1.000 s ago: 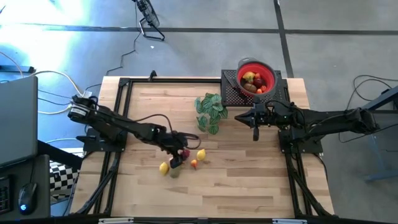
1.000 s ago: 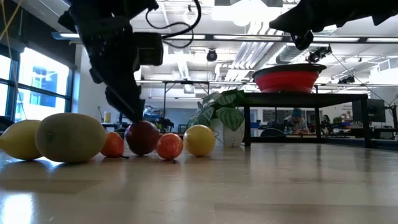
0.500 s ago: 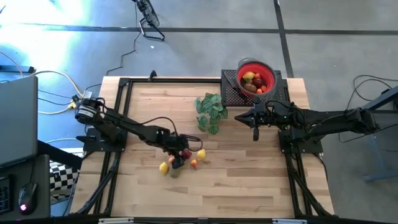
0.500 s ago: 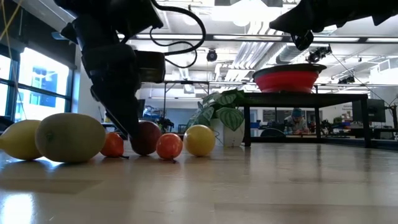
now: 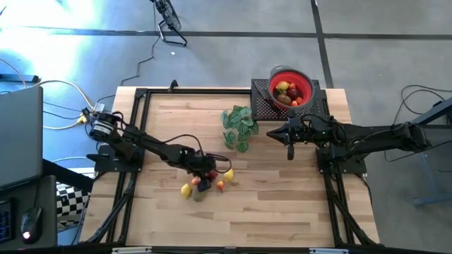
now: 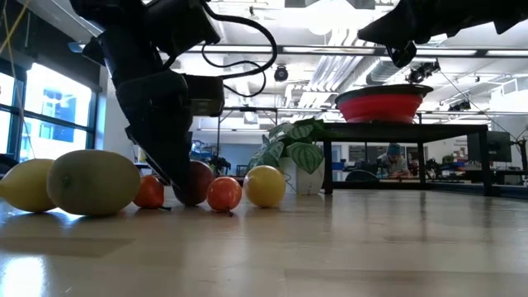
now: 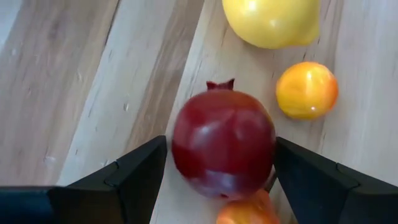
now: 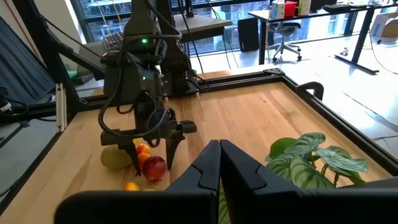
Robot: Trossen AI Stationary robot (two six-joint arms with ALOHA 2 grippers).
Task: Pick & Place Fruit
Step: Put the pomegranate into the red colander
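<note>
Near the table's point(image 5: 282, 204) front-centre, left gripper point(image 7: 214, 163) is low over the fruit cluster, jaws spread on either side of a dark red pomegranate point(image 7: 222, 151) that sits on the wood; whether the fingers touch it cannot be told. Beside it lie an orange fruit point(image 7: 306, 90), a lemon point(image 7: 272, 22) and another orange piece point(image 7: 247, 211). Two larger yellow-green fruits point(image 6: 92, 182) lie close by. More fruit sits in the red bowl point(image 5: 306, 82) on a raised stand. Right gripper point(image 5: 289, 144) hovers beside the plant point(image 5: 239, 125), clenched, holding nothing.
</note>
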